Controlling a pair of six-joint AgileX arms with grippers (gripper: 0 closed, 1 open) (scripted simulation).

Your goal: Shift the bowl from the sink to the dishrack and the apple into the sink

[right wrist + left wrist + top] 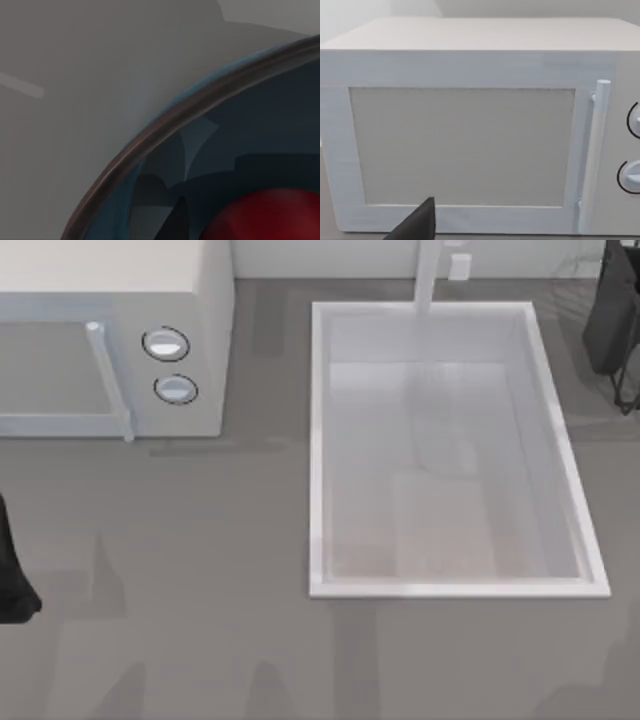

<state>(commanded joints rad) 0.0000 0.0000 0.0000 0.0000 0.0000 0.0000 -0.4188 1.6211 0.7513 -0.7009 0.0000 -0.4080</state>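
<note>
Close beneath right gripper: bowl (165,125) rim, apple (265,215) red inside it. Grip state: cannot tell. Keep level; lower gently toward dishrack (622,400).

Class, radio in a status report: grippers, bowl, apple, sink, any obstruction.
Left arm parked at table's left edge, facing microwave. Right wrist view close over bowl, apple inside it. Sink basin holds nothing. No obstruction seen.

I saw the white sink (318,440) right of centre; the red apple (265,215) sat inside the blue, brown-rimmed bowl (165,125)
</note>
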